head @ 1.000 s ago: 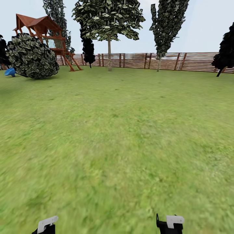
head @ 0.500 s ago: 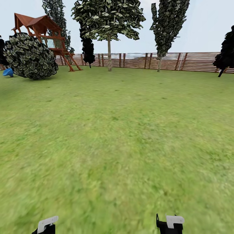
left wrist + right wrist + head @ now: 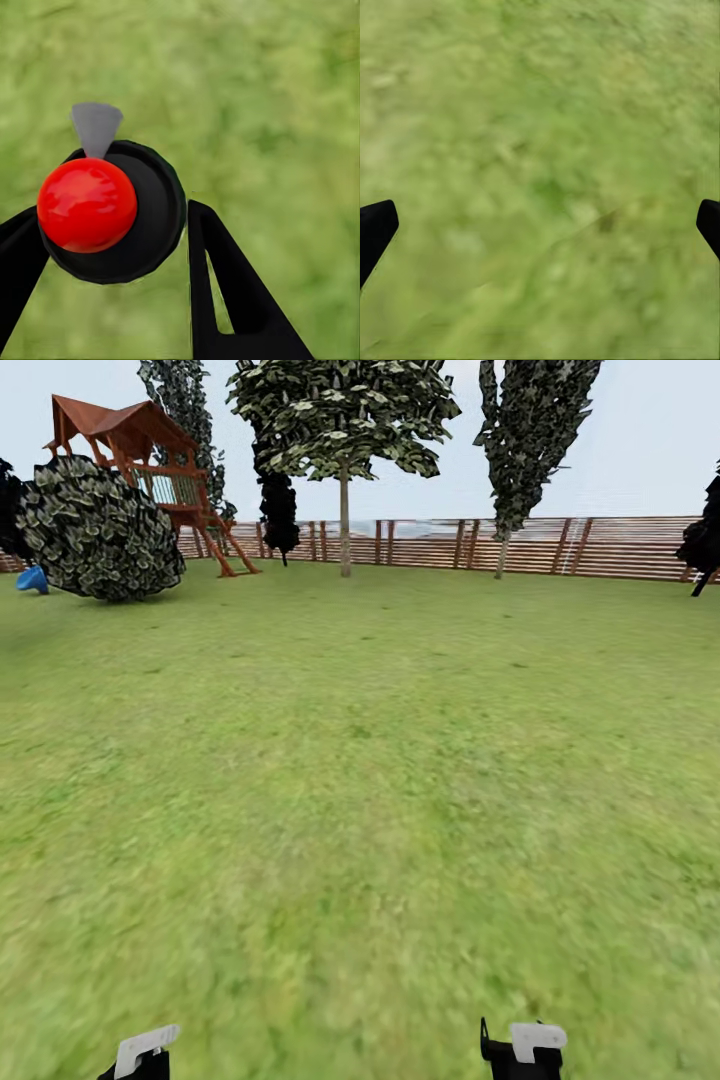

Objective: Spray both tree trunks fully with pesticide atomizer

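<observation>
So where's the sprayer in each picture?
Head view: too small to tell; it would be at the left gripper, in the bottom left corner.
Left wrist view: the sprayer, black with a red ball, sits left of centre, between the fingers.
Right wrist view: grass lies under the open right gripper.
Shared landmark: the grass.

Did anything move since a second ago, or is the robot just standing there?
The whole head view slid: the trees, fence and playhouse all drifted a little to the right together, so the camera turned and the things did not move. Nothing was picked up or let go. The left tool still holds the pesticide atomizer, and the right tool stays open over grass.
</observation>
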